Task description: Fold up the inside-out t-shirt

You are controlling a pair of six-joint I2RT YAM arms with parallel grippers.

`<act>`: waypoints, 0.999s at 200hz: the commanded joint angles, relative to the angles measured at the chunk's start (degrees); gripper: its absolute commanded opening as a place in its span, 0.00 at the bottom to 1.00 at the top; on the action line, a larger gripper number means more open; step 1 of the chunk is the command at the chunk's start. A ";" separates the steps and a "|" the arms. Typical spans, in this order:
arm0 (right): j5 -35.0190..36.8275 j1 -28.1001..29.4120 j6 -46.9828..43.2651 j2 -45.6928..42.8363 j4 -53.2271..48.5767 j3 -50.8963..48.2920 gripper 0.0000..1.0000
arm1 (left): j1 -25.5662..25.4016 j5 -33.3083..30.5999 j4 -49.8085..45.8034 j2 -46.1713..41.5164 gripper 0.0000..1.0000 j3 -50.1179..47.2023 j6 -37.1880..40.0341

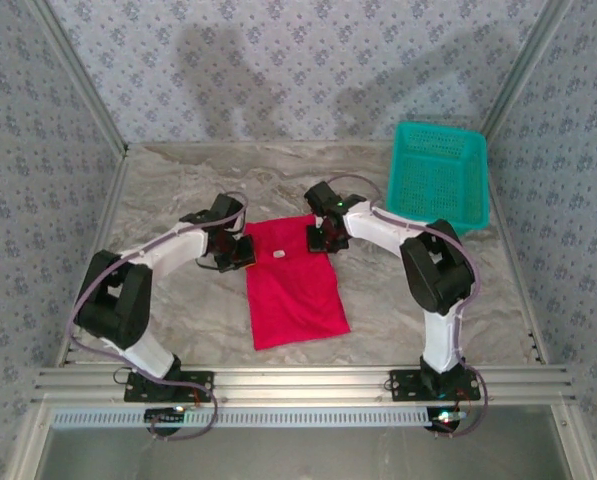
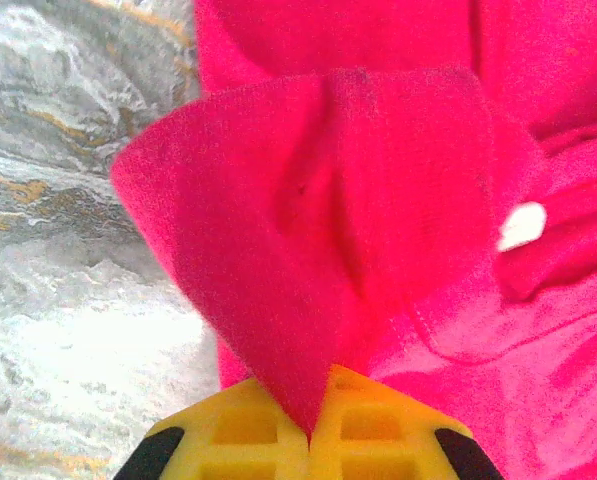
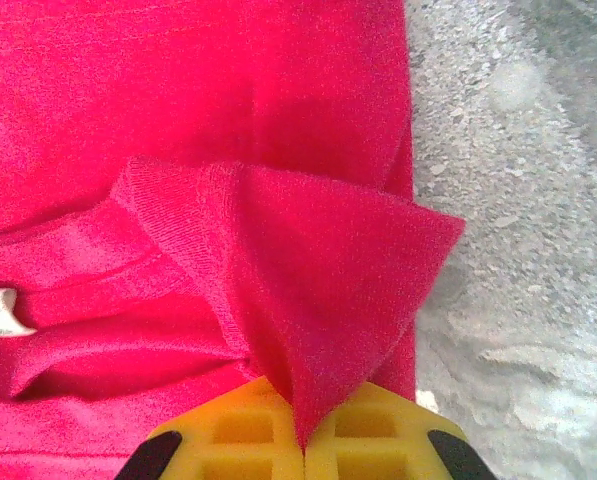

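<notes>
Left gripper, from above: clamps shut on the far left corner of the inside-out t-shirt. Right gripper: does the same at the far right corner, facing the left one across the shirt's far edge. T-shirt: lies as a long red rectangle on the marbled table, between the two arms, running from the grippers toward the near edge with a slight tilt. White tag: sits near the far edge, between the two grippers. Teal basket: stands at the far right of the table, well apart from the cloth.

Left wrist view: shows the left gripper with yellow pads pressed together, jaws with no gap, pinching a pointed flap of red cloth. Flap: fans up and widens away from the pads, above the rest of the shirt, which spreads to the right. Tag at the right, on a rumpled seam; bare table at the left.

Right wrist view: shows the right gripper likewise closed, yellow pads meeting on a triangular fold of the same red cloth. Fold: spreads up from the pinch over the flat shirt, ribbed band along its upper left edge. Tag at the far left edge; table at the right.
</notes>
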 commanded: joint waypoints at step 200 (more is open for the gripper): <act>-1.74 -9.43 -1.25 15.58 0.96 23.21 0.44 | 7.83 -11.57 3.96 17.11 0.64 22.14 13.33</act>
